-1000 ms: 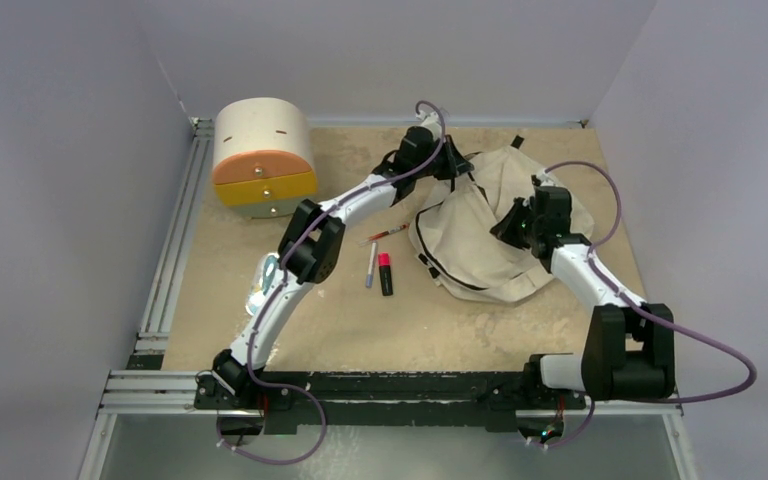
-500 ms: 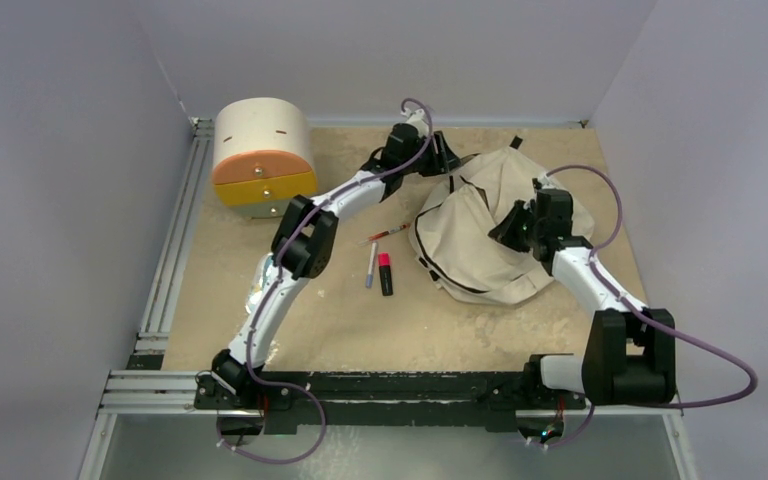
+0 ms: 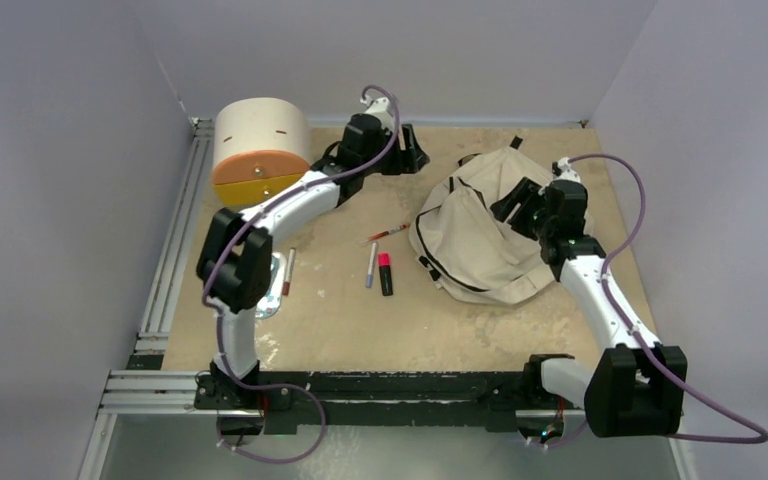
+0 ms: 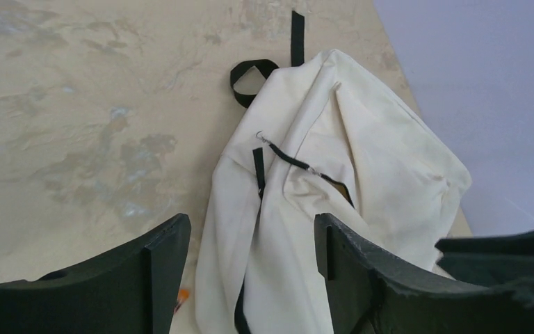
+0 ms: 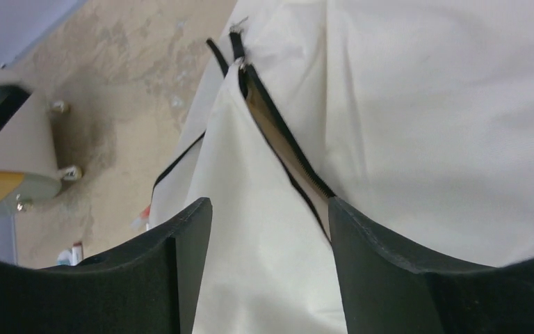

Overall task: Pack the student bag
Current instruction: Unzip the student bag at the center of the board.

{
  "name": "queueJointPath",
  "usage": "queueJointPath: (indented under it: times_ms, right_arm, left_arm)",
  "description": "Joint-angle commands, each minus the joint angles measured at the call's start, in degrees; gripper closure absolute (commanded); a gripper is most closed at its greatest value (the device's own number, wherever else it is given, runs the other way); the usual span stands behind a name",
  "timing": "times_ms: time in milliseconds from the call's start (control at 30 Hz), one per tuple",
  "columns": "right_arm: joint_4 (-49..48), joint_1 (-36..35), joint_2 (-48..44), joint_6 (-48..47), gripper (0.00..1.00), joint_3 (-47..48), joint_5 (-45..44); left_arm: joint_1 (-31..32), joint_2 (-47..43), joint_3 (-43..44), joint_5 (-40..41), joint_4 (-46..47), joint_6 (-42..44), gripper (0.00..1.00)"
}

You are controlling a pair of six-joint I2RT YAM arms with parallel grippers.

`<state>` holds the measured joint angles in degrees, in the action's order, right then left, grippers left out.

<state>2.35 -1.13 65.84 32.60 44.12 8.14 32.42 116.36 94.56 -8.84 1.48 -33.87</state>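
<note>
The student bag is laid near the far right corner of the surface. The left pincer, spread and empty, is seen just beside it; the right pincer, also spread, above it.

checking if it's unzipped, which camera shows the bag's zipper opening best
Right wrist: the zipper opening of the student bag gapes close up, centre frame. Left wrist shows it smaller, farther; top view shows the whole bag, the gap barely visible.
</note>
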Motion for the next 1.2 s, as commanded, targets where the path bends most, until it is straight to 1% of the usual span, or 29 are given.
queueJointPath:
  times_ms: [0,100,300,333,500,567,633,733,833,967,1067,1167]
  right_arm:
    - [0.30,-0.04,0.67,-0.89,0.34,5.04,-7.45]
    - [4.40,-0.02,4.32,-1.86,0.34,8.85,-11.65]
    - [7.33,-0.10,7.62,-2.76,0.33,12.08,-14.38]
    - [7.57,-0.07,7.86,-3.89,0.33,12.59,-16.67]
    - [11.59,-0.13,9.75,-7.09,0.32,14.84,-21.09]
    - [12.36,-0.17,10.56,-7.80,0.32,16.08,-22.24]
    - [12.25,-0.38,11.63,-8.27,0.32,17.42,-22.15]
    - [13.66,-1.83,15.36,-8.61,0.32,21.22,-22.19]
    - [16.51,-5.01,21.42,-9.73,0.32,26.38,-24.14]
    - [18.09,-8.15,26.47,-11.52,0.31,31.89,-24.81]
    - [19.88,-10.14,29.40,-13.23,0.30,35.17,-25.24]
    - [21.71,-11.09,31.22,-13.43,0.30,35.91,-27.36]
  left_arm:
    - [0.09,-9.09,-8.73,6.10,-7.85,4.58,0.35]
    - [0.09,-12.95,-14.92,8.70,-12.55,4.10,0.35]
    - [0.20,-17.58,-24.67,9.88,-20.60,1.54,0.35]
    - [0.23,-18.68,-26.51,9.30,-21.01,1.08,0.35]
    - [1.38,-26.50,-34.83,3.09,-18.60,-2.02,0.35]
    - [2.10,-29.54,-37.09,2.43,-16.73,-3.44,0.35]
    - [2.44,-30.54,-37.23,3.53,-16.54,-4.35,0.35]
    - [2.53,-30.90,-35.20,3.54,-16.69,-4.83,0.35]
    - [2.71,-30.93,-33.49,2.17,-15.30,-4.89,0.35]
    - [3.22,-30.98,-32.35,-0.51,-12.10,-5.87,0.35]
    - [4.19,-29.56,-31.81,-1.53,-9.53,-8.18,0.33]
    - [6.13,-28.16,-31.30,-0.90,-6.40,-11.68,0.30]
